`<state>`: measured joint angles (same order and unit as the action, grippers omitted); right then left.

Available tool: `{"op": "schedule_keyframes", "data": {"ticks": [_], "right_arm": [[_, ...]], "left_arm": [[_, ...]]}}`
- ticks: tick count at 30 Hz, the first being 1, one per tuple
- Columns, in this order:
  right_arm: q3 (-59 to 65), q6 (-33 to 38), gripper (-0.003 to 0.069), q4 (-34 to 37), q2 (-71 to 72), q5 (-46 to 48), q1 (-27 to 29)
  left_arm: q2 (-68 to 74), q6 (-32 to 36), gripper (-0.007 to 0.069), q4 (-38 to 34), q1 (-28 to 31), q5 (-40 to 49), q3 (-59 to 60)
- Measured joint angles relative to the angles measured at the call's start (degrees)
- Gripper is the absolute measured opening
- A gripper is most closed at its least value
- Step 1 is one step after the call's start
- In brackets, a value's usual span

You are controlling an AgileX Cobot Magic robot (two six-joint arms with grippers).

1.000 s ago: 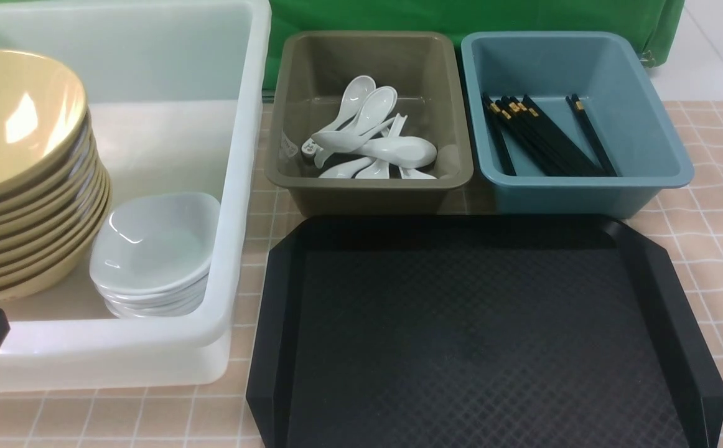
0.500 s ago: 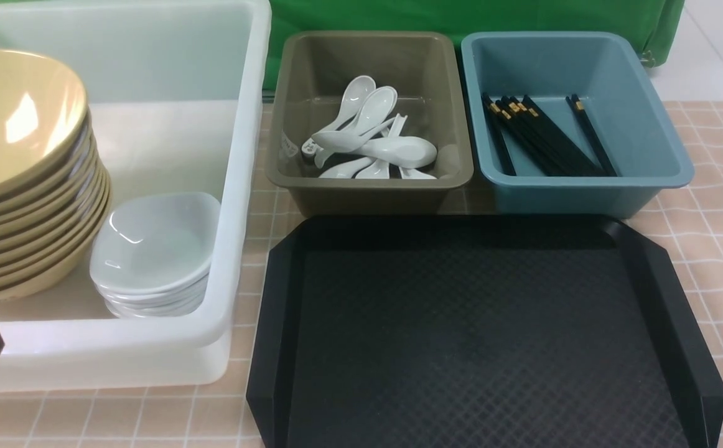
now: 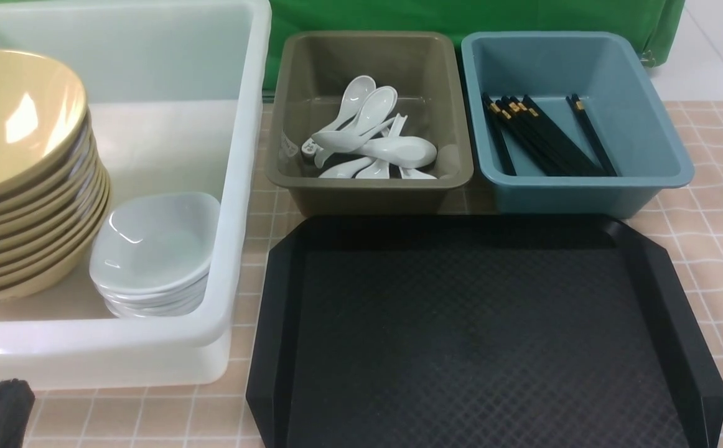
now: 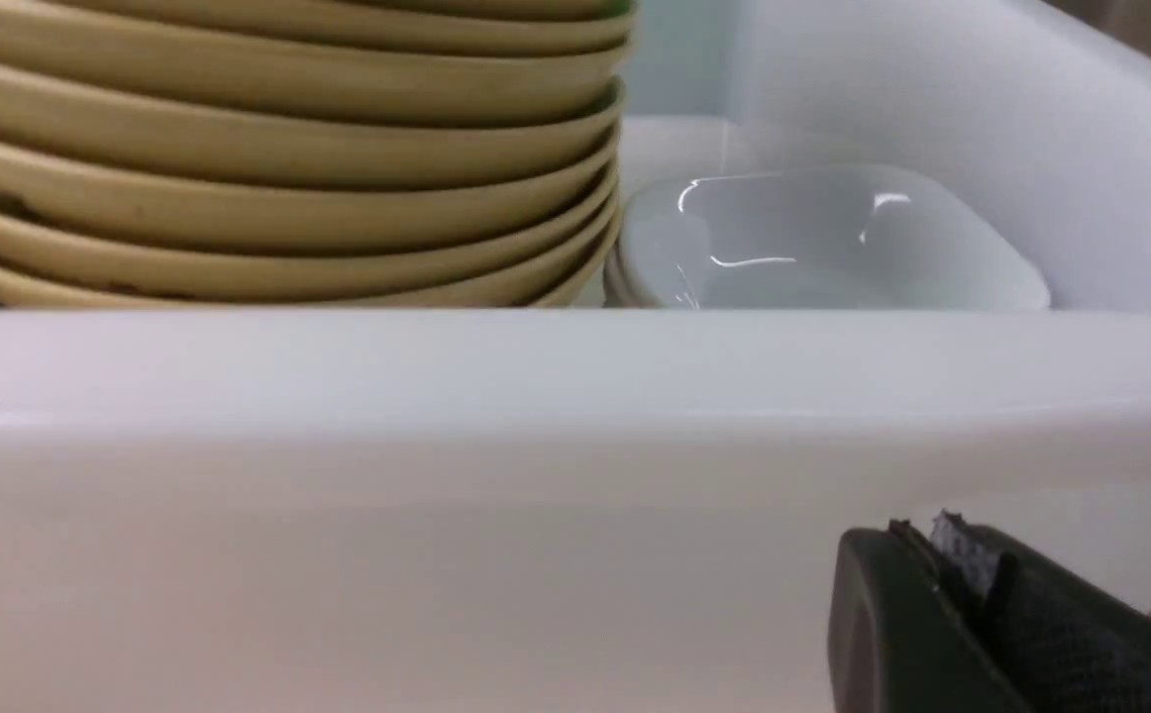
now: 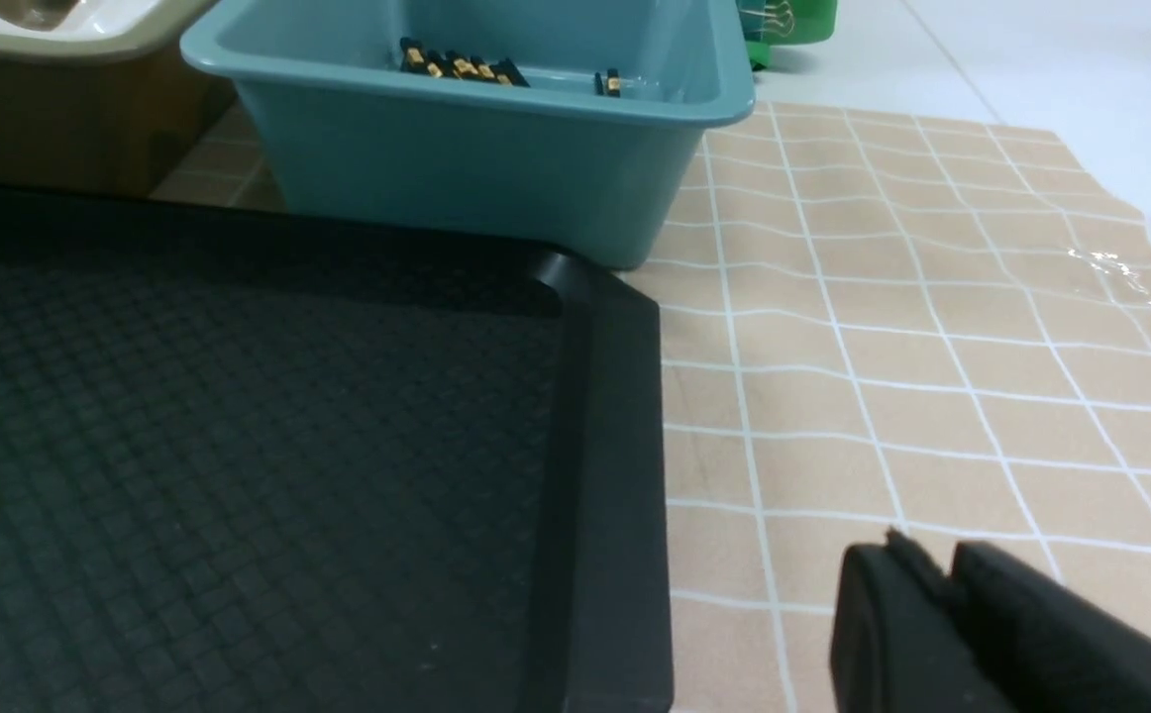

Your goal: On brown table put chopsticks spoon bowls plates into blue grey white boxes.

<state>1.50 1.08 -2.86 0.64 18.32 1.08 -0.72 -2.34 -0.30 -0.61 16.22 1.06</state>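
left gripper (image 4: 952, 555) closed, empty, beside white tub (image 4: 575, 475), right gripper (image 5: 937, 569) nearly closed, empty

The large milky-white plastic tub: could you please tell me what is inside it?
A stack of mustard-tan bowls and, beside it, a stack of small white dishes. The tub's near wall hides the stacks' bases.

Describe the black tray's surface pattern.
Fine embossed diamond grid across the tray floor; clearest in the right wrist view.

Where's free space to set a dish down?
The black textured tray is entirely bare. Tiled brown table is free right of it. In the milky-white tub, the back is open; tan bowls and white plates crowd its front.
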Motion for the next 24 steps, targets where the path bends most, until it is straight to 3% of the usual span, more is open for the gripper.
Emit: {"op": "schedule_keyframes", "data": {"ticks": [6,24], "right_arm": [[0.0,0.0,0.0123,0.0,0.0,0.0,0.0],[0.0,0.0,0.0142,0.0,0.0,0.0,0.0]], "left_arm": [[0.0,-3.8,0.0008,0.9,0.3,1.8,0.0],[0.0,-4.1,0.0007,1.0,0.3,1.8,0.0]]}}
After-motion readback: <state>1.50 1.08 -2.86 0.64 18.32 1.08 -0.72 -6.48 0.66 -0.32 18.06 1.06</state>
